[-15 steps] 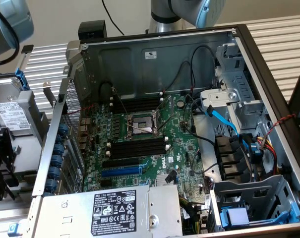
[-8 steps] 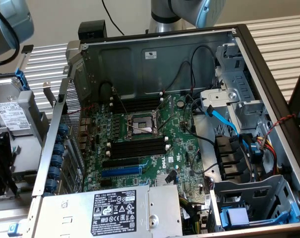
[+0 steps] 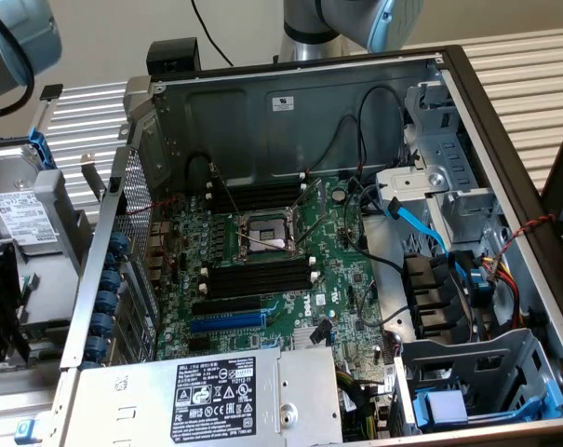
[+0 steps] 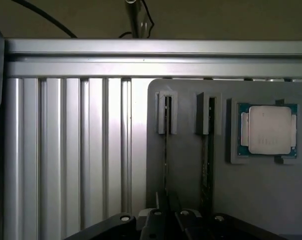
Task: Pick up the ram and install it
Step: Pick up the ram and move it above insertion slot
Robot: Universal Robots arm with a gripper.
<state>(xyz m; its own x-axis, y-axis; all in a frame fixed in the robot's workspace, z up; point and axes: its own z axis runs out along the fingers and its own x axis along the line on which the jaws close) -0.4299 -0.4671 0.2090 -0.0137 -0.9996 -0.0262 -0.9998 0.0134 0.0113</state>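
Gripper (image 4: 166, 220) narrow, pinching ram (image 4: 165, 150) stood on edge in grey holder (image 4: 188, 175), slot farther from processor (image 4: 269, 130); edge-up stance leaves flat faces free for jaws.

An open computer case (image 3: 290, 102) lies on a ribbed metal table (image 3: 532, 74). Its green motherboard (image 3: 341, 270) fills the case floor, with the processor socket (image 3: 267, 235) in the middle, between two banks of black memory slots (image 3: 258, 277) with white clips. A blue expansion slot (image 3: 227, 322) runs along the board's edge next to the power supply (image 3: 207, 396). A blue cable (image 3: 421, 223) curves by the drive cage. A hard drive (image 3: 25, 219) sits outside the case, at the exterior view's left. On the table, a gray tray (image 4: 185, 165) holds a processor chip (image 4: 269, 130) in a recess near one corner.
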